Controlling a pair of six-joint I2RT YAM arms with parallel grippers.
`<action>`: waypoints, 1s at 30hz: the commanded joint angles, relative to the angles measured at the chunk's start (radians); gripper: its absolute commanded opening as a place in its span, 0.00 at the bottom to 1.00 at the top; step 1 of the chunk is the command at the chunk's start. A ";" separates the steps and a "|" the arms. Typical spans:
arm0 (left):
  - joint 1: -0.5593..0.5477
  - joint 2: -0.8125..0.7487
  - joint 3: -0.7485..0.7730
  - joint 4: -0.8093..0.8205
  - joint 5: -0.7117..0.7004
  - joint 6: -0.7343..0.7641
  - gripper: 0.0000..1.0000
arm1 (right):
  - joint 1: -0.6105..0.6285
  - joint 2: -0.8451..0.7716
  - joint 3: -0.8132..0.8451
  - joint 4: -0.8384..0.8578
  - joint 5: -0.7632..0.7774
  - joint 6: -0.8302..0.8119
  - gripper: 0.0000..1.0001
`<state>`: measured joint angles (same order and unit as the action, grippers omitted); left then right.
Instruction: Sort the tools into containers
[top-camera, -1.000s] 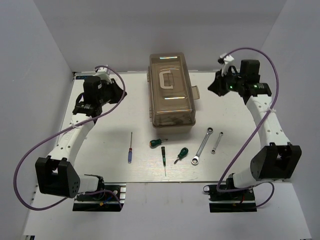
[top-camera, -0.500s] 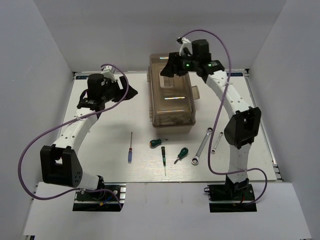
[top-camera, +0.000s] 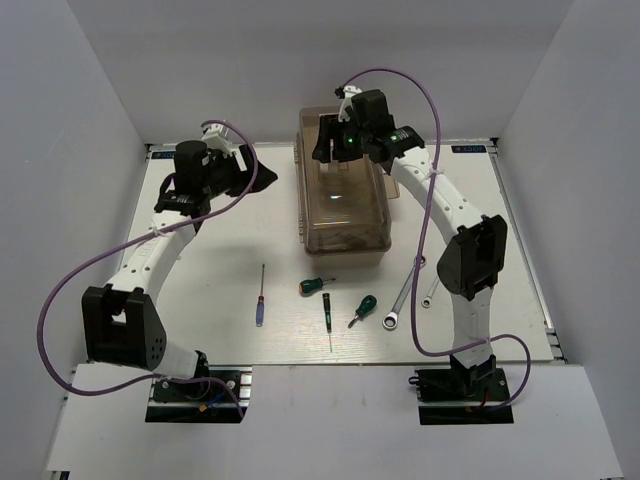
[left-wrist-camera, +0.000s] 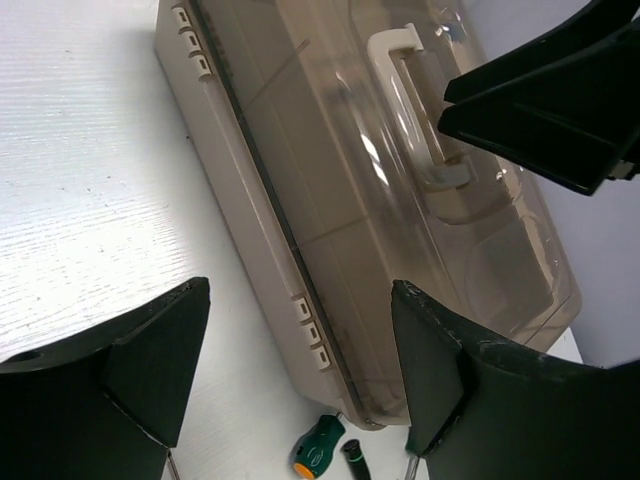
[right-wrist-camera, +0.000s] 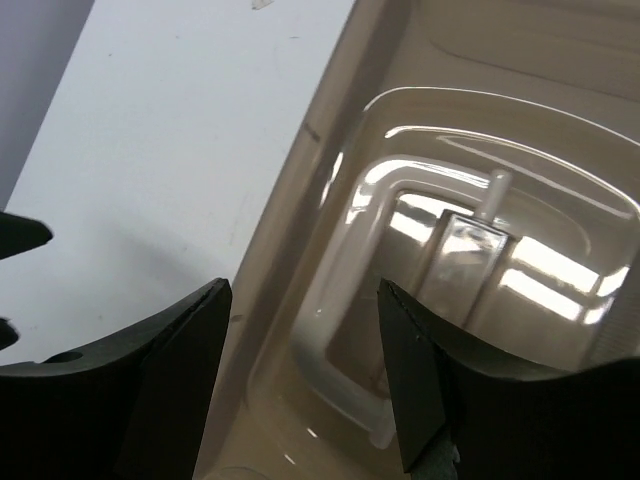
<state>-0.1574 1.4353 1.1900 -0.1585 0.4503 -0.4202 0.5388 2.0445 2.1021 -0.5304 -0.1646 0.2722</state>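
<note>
Lying closed beneath the right gripper (right-wrist-camera: 300, 390), the beige toolbox (top-camera: 345, 225) is presenting its pale handle (left-wrist-camera: 415, 110) below those parted fingers, likely for opening. The left gripper (left-wrist-camera: 300, 390), fingers also apart, is hovering beside its wall, perhaps steadying. Screwdrivers (top-camera: 315, 286) and wrenches (top-camera: 404, 292) are lying unsorted in front of both.

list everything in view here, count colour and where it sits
toolbox: 1, beige with translucent brown lid, closed, far centre of table
blue-handled screwdriver: 1, blue handle, near side, leftmost tool
green-handled screwdrivers: 3, green handles, in front of the toolbox
long wrench: 1, silver, right of the screwdrivers
short wrench: 1, silver, right of the long wrench, partly hidden by the right arm
table: 1, white
arms: 2, white and black, bases at the near edge
left gripper: 1, black, open, beside the toolbox's left side
right gripper: 1, black, open, above the lid
</note>
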 joint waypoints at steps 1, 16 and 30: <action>-0.004 0.000 0.040 0.028 0.034 -0.008 0.83 | 0.000 0.011 0.032 -0.008 0.096 0.018 0.66; -0.004 -0.023 0.080 0.027 0.045 -0.008 0.83 | 0.016 0.062 -0.016 -0.052 0.065 0.153 0.66; -0.004 -0.012 0.131 0.068 0.045 -0.019 0.83 | 0.016 0.071 -0.074 -0.086 -0.119 0.240 0.58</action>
<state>-0.1574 1.4437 1.2629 -0.1299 0.4828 -0.4316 0.5373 2.0861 2.0789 -0.5049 -0.1699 0.4637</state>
